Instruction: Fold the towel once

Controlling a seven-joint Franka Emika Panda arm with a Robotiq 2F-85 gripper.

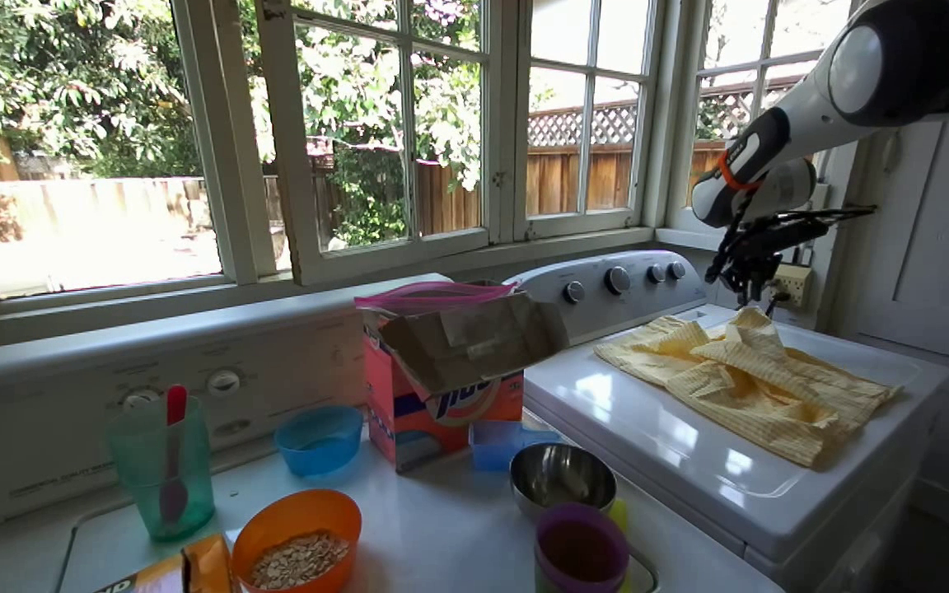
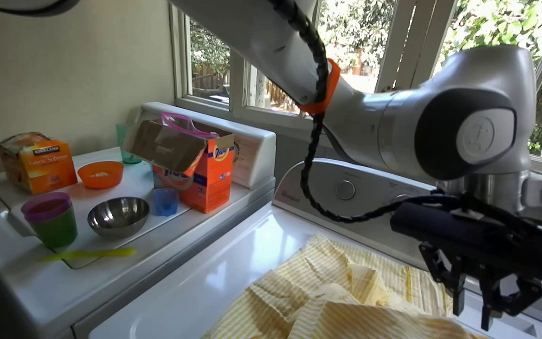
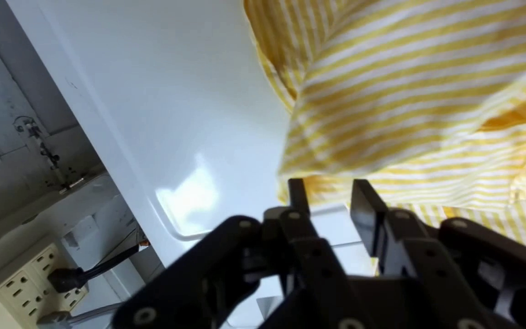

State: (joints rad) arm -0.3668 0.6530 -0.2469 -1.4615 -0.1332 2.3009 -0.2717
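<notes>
A: Has the gripper point(image 3: 328, 186) caught anything?

B: No. Its fingertips point(image 3: 297, 188) stand a little apart, and I see nothing pinched between them. In the wrist view a loose flap point(image 3: 381, 109) of the towel point(image 1: 734, 387) ends just beside them; whether they touch it, I can't tell.

A: And the towel as a whole?

B: Spread, rumpled, on the white appliance top point(image 1: 656, 461). In an exterior view the gripper hangs by its far edge, near a raised crease point(image 1: 753, 331).

A: How will it behave?

B: Light and limp, I'd say, judging by all the wrinkles. Nothing to break, so a firm pinch should be safe. Pushing would likely only bunch it.

A: Slippery?

B: The cloth, probably not. The glossy surface beneath may be: a low pull could drag the whole piece along. Better to lift, then carry over.

A: Hold it where?

B: By the flap's free corner. Bite deeper and you might catch the layer underneath.

A: Anything in the way?

B: In both exterior views the detergent box point(image 1: 458, 403) and metal bowl point(image 1: 563, 480) stand to the left, on the neighbouring machine point(image 1: 441, 527), well apart.
</notes>
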